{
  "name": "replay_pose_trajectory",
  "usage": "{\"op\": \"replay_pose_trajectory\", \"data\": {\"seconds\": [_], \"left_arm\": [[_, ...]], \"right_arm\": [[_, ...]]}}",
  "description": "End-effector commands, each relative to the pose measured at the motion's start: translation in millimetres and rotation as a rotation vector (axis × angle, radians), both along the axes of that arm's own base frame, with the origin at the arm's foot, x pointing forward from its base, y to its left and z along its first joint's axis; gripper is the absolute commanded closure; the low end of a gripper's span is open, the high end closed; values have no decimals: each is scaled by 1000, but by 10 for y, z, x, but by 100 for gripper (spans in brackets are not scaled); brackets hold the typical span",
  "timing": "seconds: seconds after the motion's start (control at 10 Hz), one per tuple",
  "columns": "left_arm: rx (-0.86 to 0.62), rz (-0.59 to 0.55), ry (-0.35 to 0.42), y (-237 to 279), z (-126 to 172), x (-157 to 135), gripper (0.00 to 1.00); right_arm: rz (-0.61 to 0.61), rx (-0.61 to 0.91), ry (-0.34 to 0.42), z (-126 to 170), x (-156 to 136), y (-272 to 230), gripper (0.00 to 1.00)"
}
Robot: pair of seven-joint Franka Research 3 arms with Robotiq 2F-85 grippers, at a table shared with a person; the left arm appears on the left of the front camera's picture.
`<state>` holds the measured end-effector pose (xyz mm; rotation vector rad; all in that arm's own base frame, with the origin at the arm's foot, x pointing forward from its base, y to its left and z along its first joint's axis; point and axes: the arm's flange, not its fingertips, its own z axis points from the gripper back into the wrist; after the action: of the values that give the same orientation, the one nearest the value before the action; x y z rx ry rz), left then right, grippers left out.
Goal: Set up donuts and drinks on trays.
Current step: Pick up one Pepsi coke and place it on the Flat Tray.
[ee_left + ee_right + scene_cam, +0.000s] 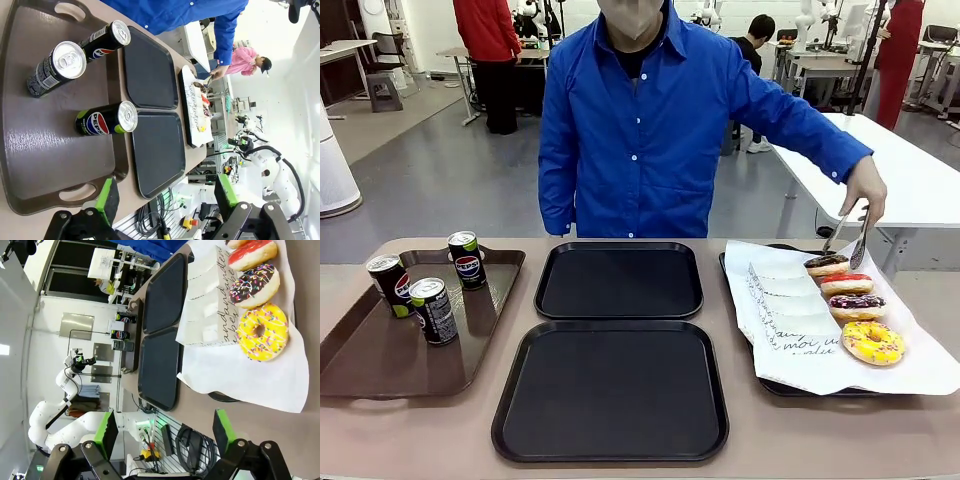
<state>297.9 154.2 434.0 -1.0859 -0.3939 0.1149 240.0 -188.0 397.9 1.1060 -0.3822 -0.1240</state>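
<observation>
Currently we list the table as follows.

1. Black trays, two: far tray (pixel 619 280) and near tray (pixel 611 390), one behind the other at mid-table. Both are bare.
2. Pepsi cans (pixel 433 310), three, upright on the brown tray (pixel 380 360) at our left. None stands on a black tray.
3. Donuts, four, in a row on the paper-lined tray (pixel 770 385) at our right. From far to near they are the chocolate donut (pixel 826 265), red donut (pixel 846 284), dark sprinkled donut (pixel 857 306) and yellow donut (pixel 873 342). White paper sleeves (pixel 785 300) lie just beside them.
4. Person's hand (pixel 866 190), holding metal tongs (pixel 850 238). The tips are right by the chocolate donut, and we cannot tell whether they touch it.
5. Left gripper (pixel 167 200), jaws spread wide with nothing between them. It hangs off the near end of the brown tray, with the cans ahead of it.
6. Right gripper (pixel 164 432), jaws likewise spread wide and empty. It hangs off the near side of the paper-lined tray, and the yellow donut is the closest to it.

Status, in our judgement, is that the task has barely begun. No donut and no can has reached a black tray, so every placement is left to do.
</observation>
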Motion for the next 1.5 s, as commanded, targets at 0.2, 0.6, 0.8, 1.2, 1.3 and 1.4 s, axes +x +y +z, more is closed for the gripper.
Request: {"op": "replay_pose_trajectory", "data": {"seconds": [0.2,0.6,0.8,1.2,1.3,1.4], "left_arm": [[130,12,2,-318,174,438,0],[587,-94,-10,-1147,501,697,0],[789,-185,-2,-1601,478,665,0],[980,-204,-2,-2076,479,521,0],[1070,-178,-19,-2126,475,521,0],[1126,-166,-31,-2155,473,557,0]], "right_arm": [[2,12,-14,-7,9,-2,0],[2,12,-14,-7,9,-2,0],[2,12,-14,-7,9,-2,0],[2,12,-14,-7,9,-2,0],[2,12,-14,-7,9,-2,0],[2,12,-14,-7,9,-2,0]]}}
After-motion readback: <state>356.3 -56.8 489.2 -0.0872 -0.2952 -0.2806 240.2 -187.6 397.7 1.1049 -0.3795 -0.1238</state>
